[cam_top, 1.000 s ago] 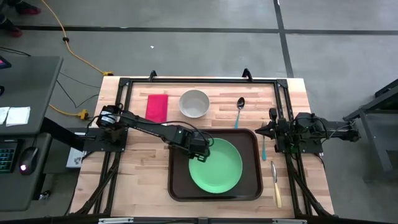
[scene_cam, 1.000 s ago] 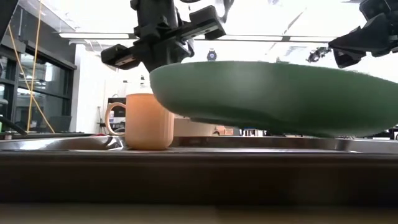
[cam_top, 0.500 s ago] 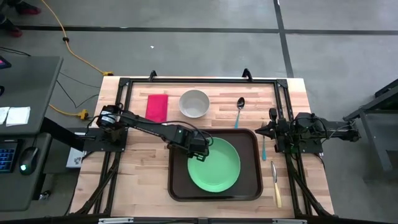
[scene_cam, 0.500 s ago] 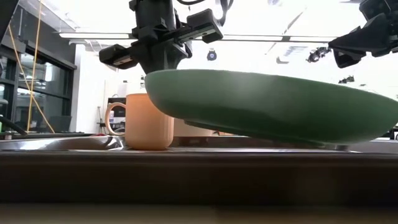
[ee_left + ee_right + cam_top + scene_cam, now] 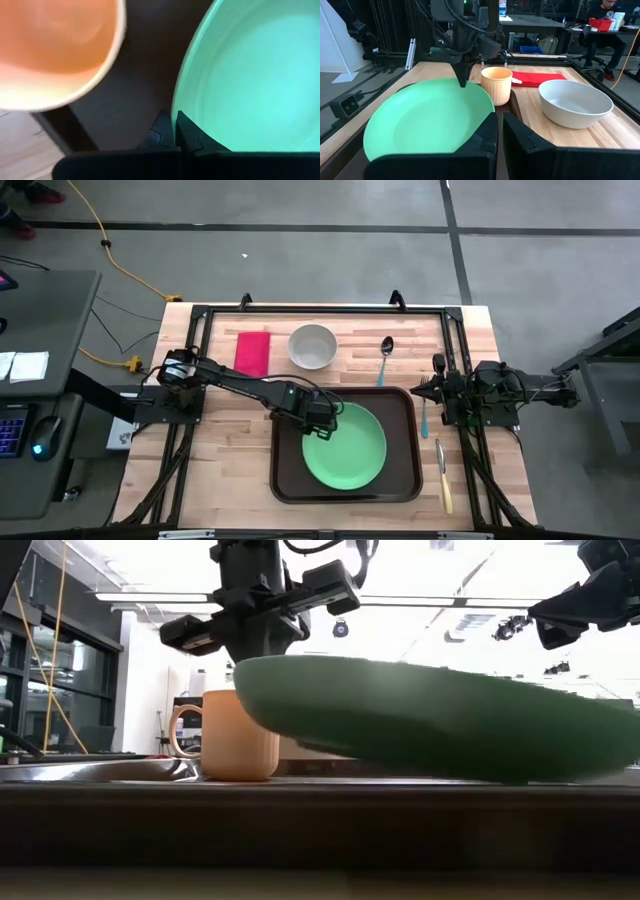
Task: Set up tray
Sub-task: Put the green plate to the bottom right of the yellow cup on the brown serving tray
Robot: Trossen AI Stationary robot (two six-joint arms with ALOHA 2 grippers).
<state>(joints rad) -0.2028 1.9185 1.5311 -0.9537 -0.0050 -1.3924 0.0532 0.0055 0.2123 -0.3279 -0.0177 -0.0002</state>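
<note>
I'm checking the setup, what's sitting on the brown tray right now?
On the tray: the green plate, tilted, its edge held by the left gripper, and an orange mug. The tray floor under the plate is hidden.

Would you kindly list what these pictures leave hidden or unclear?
- Mug: hidden under the left arm in the high view.
- Plate: right edge cut off in the low view; whether it touches the tray is unclear.
- Left gripper: its grip on the plate rim lies partly below the wrist view's edge.
</note>
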